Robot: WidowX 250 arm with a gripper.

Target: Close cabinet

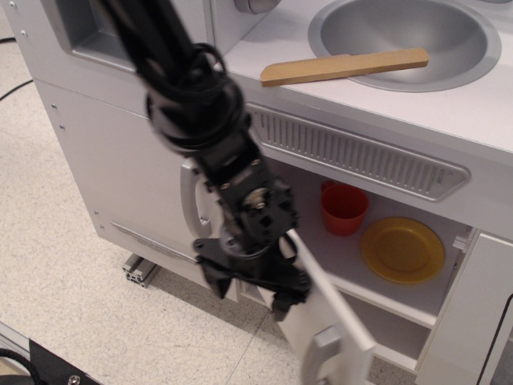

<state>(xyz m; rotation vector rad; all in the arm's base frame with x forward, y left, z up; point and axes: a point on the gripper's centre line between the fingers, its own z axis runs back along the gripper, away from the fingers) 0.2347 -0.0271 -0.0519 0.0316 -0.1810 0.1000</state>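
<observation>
The cabinet (385,277) is the low white compartment under the sink, with one inner shelf. Its flat white door (341,321) stands partly open, swung out towards the front, and its grey bar handle (319,353) shows at the lower edge. My black gripper (247,293) hangs low on the arm, against the outer face of the door near its hinged side. Its fingers (282,303) stand apart and hold nothing. A red cup (345,210) and a yellow plate (402,250) sit on the inner shelf.
A wooden spatula (345,66) lies across the rim of the grey sink bowl (405,32). A taller white door with a curved grey handle (189,199) stands to the left behind my arm. A narrow white panel (465,321) is at the right. Speckled floor lies below.
</observation>
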